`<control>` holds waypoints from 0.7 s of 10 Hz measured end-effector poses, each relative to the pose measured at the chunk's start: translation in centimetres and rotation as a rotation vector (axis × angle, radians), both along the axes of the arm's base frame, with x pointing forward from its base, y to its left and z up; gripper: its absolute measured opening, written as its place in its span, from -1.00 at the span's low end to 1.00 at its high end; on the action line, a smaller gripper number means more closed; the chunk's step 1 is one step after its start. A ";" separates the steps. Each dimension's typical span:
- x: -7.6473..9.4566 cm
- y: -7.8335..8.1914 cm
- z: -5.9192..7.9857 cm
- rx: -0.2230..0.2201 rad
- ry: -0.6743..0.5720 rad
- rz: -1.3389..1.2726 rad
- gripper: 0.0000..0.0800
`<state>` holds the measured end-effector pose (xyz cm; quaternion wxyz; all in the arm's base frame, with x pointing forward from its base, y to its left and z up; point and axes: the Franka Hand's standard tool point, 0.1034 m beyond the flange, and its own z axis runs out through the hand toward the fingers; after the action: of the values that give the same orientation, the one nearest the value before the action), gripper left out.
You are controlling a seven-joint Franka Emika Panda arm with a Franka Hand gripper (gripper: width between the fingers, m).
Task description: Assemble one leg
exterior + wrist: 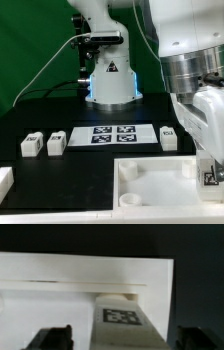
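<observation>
Jaws of the gripper point(125, 339) stand open and wide apart. The two black fingers point(52, 338) flank the leg point(122, 317) with a clear gap on either side, touching it on neither. Only the exterior view takes in the whole scene: the black table point(60, 175), the white arm point(185, 60) reaching down at that view's right, and the robot base point(110, 85) at the far middle. Nearest the camera lies the wide white tray point(150, 163) with a round socket point(128, 170) at its corner. The arm's hand hangs over the tray's right end and hides the fingers, so the jaws cannot be read from there. The wrist view supplies this: the leg, marker face toward the camera, runs from between the fingers to the wall of the tray point(80, 269), its far end meeting that wall; whether it sits in a socket I cannot tell. Beyond the tray the marker board point(112, 134) lies flat at the table's middle. Smaller still, three loose legs rest on the table, seen only in the exterior view: the leftmost leg point(30, 145) and second leg point(55, 142) side by side to the exterior view's left of the board, and the third leg point(168, 135) just beside its right end.
</observation>
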<state>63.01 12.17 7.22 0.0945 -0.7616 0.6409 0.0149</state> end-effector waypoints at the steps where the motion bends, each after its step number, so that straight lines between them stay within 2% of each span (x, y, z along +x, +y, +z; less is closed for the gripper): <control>1: 0.0 -0.4 0.0 -0.021 -0.025 0.206 0.56; 2: -0.2 -0.9 -0.1 -0.042 -0.044 0.441 0.60; 7: -0.2 -1.2 0.0 -0.105 -0.136 1.039 0.62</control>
<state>62.86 10.97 7.17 0.0776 -0.9819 0.1711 -0.0217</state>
